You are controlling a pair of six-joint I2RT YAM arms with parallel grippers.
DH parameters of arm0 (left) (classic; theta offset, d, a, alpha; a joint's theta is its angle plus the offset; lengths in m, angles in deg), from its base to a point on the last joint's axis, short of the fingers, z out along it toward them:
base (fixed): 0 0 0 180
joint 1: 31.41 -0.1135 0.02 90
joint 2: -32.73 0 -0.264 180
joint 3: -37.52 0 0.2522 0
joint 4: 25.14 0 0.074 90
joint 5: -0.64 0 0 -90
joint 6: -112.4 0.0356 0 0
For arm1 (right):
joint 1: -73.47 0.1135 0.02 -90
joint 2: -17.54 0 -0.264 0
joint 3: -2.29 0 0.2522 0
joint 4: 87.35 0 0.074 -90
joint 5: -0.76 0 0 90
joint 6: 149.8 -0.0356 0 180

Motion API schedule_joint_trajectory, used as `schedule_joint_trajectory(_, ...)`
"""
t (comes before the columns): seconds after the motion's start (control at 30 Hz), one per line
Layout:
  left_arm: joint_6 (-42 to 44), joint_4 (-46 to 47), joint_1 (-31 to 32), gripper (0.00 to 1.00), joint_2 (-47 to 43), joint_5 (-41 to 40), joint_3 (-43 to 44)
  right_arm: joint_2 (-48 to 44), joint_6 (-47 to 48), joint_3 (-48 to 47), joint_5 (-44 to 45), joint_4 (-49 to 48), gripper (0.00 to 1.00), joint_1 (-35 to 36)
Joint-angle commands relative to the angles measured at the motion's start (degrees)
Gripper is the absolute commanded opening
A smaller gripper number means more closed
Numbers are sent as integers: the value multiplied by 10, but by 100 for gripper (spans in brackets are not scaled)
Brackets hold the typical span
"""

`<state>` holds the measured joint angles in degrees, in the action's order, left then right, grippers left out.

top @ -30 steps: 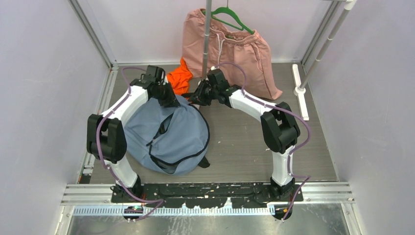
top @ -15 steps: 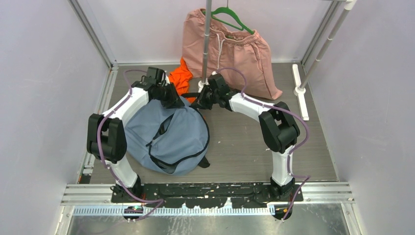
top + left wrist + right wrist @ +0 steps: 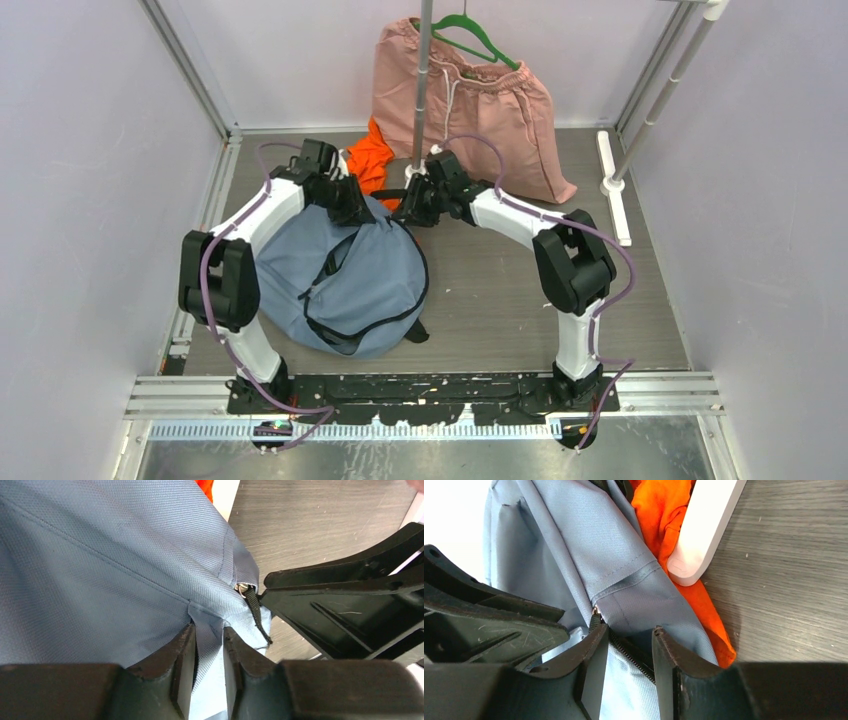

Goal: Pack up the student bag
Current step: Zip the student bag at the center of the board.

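The student bag point(image 3: 340, 280), grey-blue with black zippers, lies on the floor in front of the left arm. Both grippers meet at its far top end. My left gripper point(image 3: 362, 212) point(image 3: 207, 627) is open a little, a raised fold of the bag's fabric point(image 3: 125, 570) standing between its fingers. A black strap with a metal ring point(image 3: 252, 605) hangs just right of it. My right gripper point(image 3: 408, 210) point(image 3: 629, 629) is open, straddling the bag's black zipper point(image 3: 634, 652) and the fabric point(image 3: 624, 545) beside it.
An orange cloth point(image 3: 368, 160) point(image 3: 664, 510) lies against the bag's far end, under a white stand foot point(image 3: 704, 530). A grey pole point(image 3: 423, 90) rises there. Pink shorts point(image 3: 470, 100) hang on a green hanger point(image 3: 480, 35). A second white stand point(image 3: 612, 185) is at right.
The right gripper has edged slightly toward the near side at the bag's top. The bag and the left arm have hardly shifted.
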<state>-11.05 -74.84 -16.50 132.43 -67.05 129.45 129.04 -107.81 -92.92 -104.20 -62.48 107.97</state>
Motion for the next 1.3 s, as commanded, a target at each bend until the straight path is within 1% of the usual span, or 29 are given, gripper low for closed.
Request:
schedule_joint_trajectory(0.0,10,16,-1,21,4,57,-10,-36,58,-44,-12,41,43,3)
schedule_joint_trajectory(0.1,-3,33,-1,2,6,76,-18,-61,71,-30,5,47,43,5)
schedule_joint_trajectory(0.13,-5,36,-1,0,8,80,-19,-68,73,-24,12,49,43,6)
schedule_joint_trajectory(0.3,-21,61,-1,0,10,99,-27,-79,95,-28,31,74,43,27)
schedule_joint_trajectory(0.47,-23,64,-1,0,7,100,-31,-46,132,-78,45,135,43,56)
schedule_joint_trajectory(0.6,-25,66,-1,0,1,102,-35,-15,148,-110,62,166,43,68)
schedule_joint_trajectory(0.83,-25,66,-1,0,-2,106,-34,20,162,-143,90,185,40,71)
schedule_joint_trajectory(1.07,-23,66,-1,0,-5,108,-37,34,175,-151,116,190,39,74)
schedule_joint_trajectory(1.23,-24,67,0,0,-6,111,-37,49,174,-168,116,189,33,74)
schedule_joint_trajectory(1.27,-24,67,-1,0,-6,111,-38,51,171,-169,116,184,28,74)
